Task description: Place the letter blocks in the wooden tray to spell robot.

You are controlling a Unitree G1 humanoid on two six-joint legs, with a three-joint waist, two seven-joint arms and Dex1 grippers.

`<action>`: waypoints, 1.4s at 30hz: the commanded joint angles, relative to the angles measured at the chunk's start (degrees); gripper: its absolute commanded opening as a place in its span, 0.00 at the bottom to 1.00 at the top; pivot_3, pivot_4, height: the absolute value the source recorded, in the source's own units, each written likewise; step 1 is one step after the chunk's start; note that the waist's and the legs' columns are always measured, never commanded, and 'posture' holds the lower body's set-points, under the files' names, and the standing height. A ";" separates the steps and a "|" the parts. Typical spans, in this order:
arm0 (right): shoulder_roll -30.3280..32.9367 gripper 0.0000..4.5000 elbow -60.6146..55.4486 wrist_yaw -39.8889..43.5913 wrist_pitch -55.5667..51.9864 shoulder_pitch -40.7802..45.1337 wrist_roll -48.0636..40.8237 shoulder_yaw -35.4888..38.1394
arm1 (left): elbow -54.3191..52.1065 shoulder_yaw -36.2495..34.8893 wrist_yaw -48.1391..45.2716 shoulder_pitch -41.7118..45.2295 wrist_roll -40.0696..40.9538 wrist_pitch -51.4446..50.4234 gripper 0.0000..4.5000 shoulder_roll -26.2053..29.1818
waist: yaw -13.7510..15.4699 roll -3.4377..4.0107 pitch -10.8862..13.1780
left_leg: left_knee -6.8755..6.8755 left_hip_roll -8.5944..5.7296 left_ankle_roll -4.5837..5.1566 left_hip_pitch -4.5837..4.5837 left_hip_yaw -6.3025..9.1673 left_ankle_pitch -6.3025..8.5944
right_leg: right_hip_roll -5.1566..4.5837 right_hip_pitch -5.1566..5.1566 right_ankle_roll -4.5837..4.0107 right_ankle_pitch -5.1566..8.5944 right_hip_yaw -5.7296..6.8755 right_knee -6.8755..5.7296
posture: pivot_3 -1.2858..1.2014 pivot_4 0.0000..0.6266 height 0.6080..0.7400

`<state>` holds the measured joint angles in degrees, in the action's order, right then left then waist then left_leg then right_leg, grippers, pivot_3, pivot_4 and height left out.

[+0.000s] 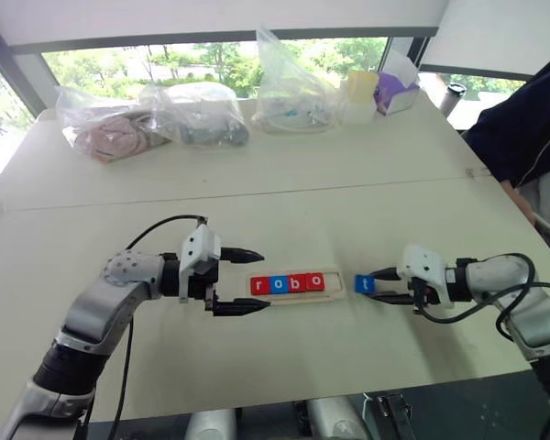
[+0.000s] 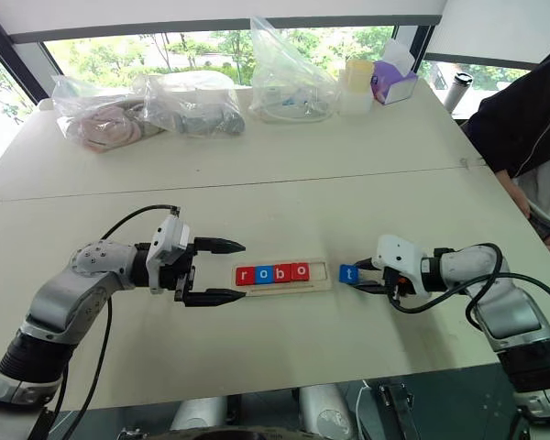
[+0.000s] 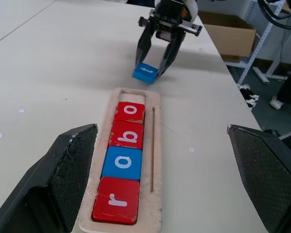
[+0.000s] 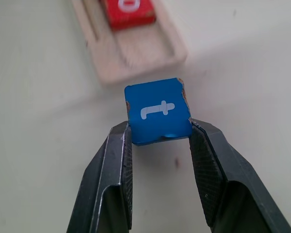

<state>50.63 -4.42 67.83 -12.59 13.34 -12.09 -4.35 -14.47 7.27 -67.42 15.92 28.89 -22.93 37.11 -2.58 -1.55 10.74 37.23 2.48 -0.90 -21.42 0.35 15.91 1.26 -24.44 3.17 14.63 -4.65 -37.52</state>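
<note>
Table: a wide pale tabletop (image 1: 284, 183) with a seam running across it, ending at a window with green trees outside.
Far edge: clear plastic bags (image 1: 156, 117) with bundled contents lie along the window side; beside them stand a pale yellow container (image 1: 360, 89) and a purple tissue box (image 1: 396, 92), with a dark tumbler (image 1: 453, 95) at the far right corner.
Right edge: a person in a dark sleeve (image 1: 532, 128) stands close against the table's right side.
Wooden tray: the wooden tray (image 1: 296, 298) lies crosswise near the front edge, between the two grippers; its right end slot is bare.
Letter blocks in tray: red r (image 1: 261, 285), blue o (image 1: 280, 284), red b (image 1: 297, 283), red o (image 1: 315, 281), side by side from the left end.
Blue t block: the blue t block (image 4: 157, 111) sits just off the tray's right end, apart from it.
Open room: bare table all around the tray, front and back.
Left gripper: the left gripper (image 1: 247, 281) points right toward the tray's left end, fingers spread wide, holding nothing.
Right gripper: the right gripper (image 4: 160, 138) points left toward the tray, angled downward, fingers clenched on the blue t block's sides.
</note>
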 commanded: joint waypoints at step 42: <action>-4.73 0.24 4.47 6.16 0.84 12.76 6.18 -11.03 | -4.76 -2.00 3.17 -2.55 1.21 0.19 1.00 0.30 | 0.07 0.00 0.00 | 0.01 0.00 0.00 -0.01 0.01 0.00 | -0.02 0.00 -0.18 -0.12 0.02 -0.01 | 0.52 0.24 1.00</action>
<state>46.04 0.35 73.76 -11.99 25.39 -5.89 -15.71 -17.17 7.01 -64.45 13.28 29.02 -23.16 37.14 -2.51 -1.55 10.73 37.24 2.48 -0.90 -21.44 0.36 15.91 1.24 -24.44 2.99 14.51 -4.62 -37.54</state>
